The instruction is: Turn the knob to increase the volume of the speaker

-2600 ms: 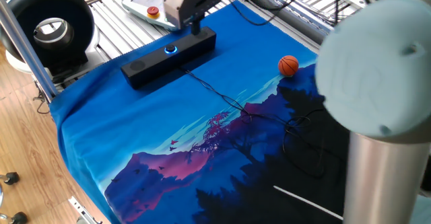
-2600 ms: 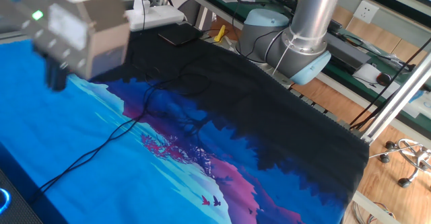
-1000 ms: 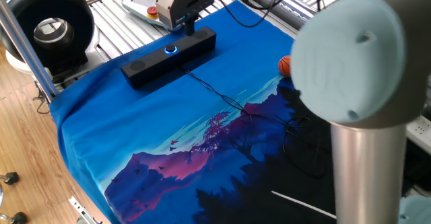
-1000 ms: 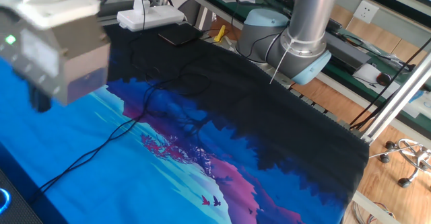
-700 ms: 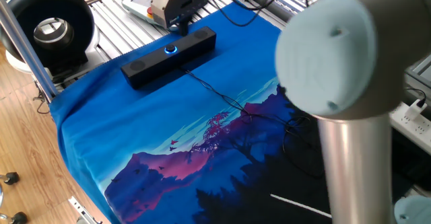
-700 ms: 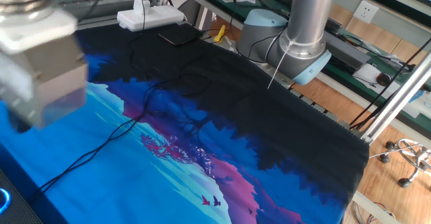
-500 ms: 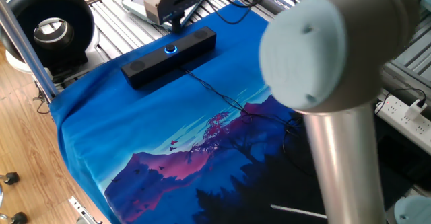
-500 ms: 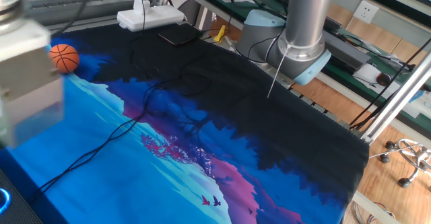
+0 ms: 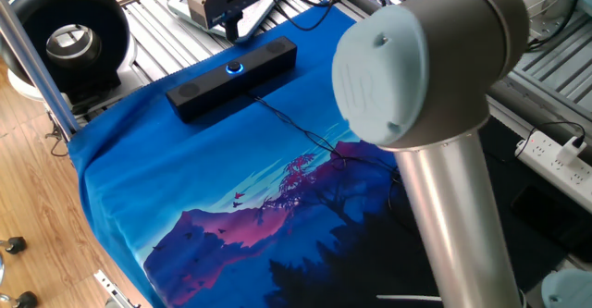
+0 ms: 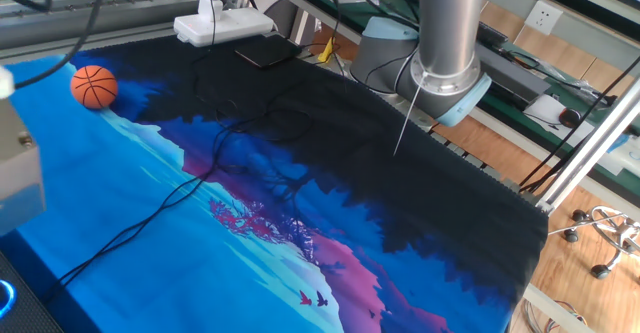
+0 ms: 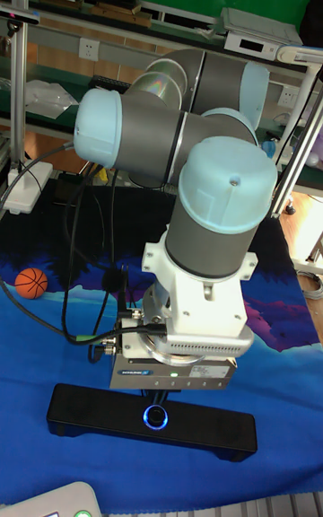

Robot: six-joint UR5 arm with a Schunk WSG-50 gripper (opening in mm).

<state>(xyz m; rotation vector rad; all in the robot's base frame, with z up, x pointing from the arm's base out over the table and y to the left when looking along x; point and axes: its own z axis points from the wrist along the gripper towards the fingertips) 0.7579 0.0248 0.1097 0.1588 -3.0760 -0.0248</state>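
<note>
- The gripper (image 9: 236, 32) hangs just above and behind the speaker (image 9: 232, 78); I cannot tell whether its jaws are apart.
- The knob (image 11: 157, 416) glows blue just below the jaws.
- The gripper's label reads "SCHUNK".

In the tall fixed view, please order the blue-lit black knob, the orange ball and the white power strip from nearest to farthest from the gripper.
1. Blue-lit black knob, just below the gripper.
2. Orange ball, far left.
3. White power strip, left edge, farther back.
</note>
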